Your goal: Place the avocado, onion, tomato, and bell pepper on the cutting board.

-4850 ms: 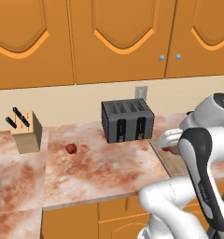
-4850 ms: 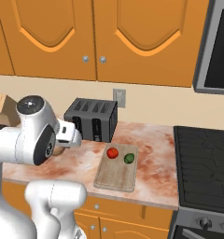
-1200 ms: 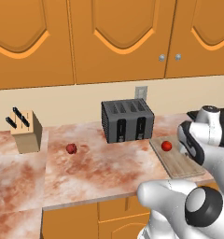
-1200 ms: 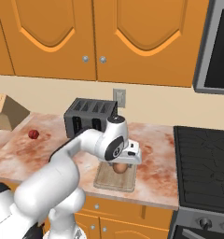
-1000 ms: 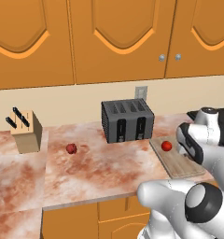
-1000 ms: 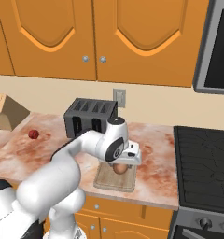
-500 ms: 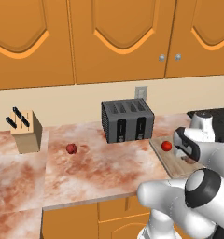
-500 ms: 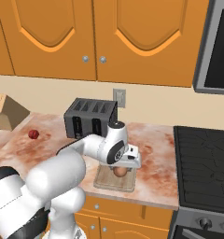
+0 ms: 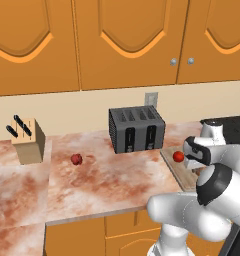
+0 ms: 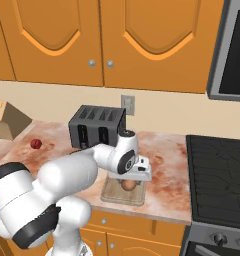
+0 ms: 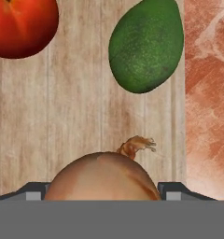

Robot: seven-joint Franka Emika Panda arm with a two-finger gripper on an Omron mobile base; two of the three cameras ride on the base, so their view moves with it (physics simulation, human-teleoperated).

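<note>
My gripper (image 11: 104,192) is shut on the tan-brown onion (image 11: 103,176), holding it just above the light wooden cutting board (image 11: 76,112). On the board lie the dark green avocado (image 11: 146,44) and the red tomato (image 11: 21,23), both beyond the onion. From the right base view the gripper (image 10: 134,176) points down over the board (image 10: 112,194) with the onion (image 10: 128,185) under it. The left base view has the tomato (image 9: 178,156) on the board (image 9: 173,167) beside my hand. The dark red lumpy bell pepper (image 9: 76,159) sits alone on the counter, left of the toaster.
A black toaster (image 9: 136,129) stands behind the board's left end. A wooden knife block (image 9: 27,140) is at the far left. A stove top (image 10: 217,172) lies right of the reddish marbled counter (image 9: 112,180). Wall cabinets hang above.
The hand has come down a little toward the board with the onion still held. Tomato, avocado and bell pepper have not moved.
</note>
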